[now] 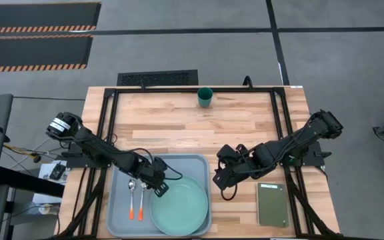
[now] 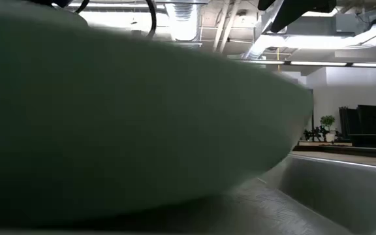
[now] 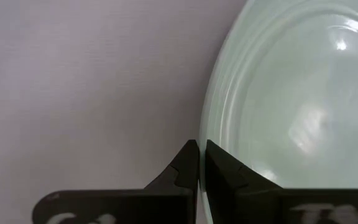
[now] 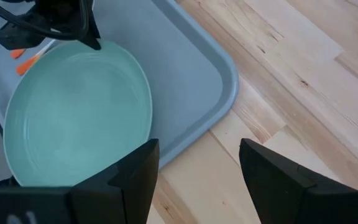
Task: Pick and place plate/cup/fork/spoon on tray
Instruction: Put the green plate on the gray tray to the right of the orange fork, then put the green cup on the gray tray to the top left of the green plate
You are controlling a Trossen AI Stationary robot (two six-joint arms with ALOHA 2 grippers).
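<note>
- Mint-green plate (image 1: pixel 181 205) fills the low view almost edge to edge, so it sits right against that camera; seen from above, it lies inside the tray (image 1: pixel 122 225), in its right half, with its far-left rim pinched by the left claw (image 1: pixel 159 189).
- Left claw is closed on the plate's rim: in the left wrist view the two dark fingers (image 3: pixel 188 163) meet with the rim's thin edge between them and the tray floor beside it.
- Judging from this, the step in hand is setting the plate down. To do it well, the rim should be lowered until the plate rests flat, then the claw opened only a little and drawn straight back along the rim line, so the plate does not skid.
- Spoon (image 1: pixel 131 198) and fork (image 1: pixel 143 197) lie side by side in the tray's left half, orange handle tips toward the near edge, just beside the plate; the withdrawal should stay clear of them.
- Right claw (image 1: pixel 219 179) hangs open over the bare tabletop (image 1: pixel 172 120) just off the tray's right edge, holding nothing.
- Cup (image 1: pixel 205 97) stands upright at the far edge of the tabletop, well apart from the tray; it looks like the one piece left to bring, and the right arm seems the closer one.
- Dark green pad (image 1: pixel 273 205) lies on the tabletop to the right of the tray.
</note>
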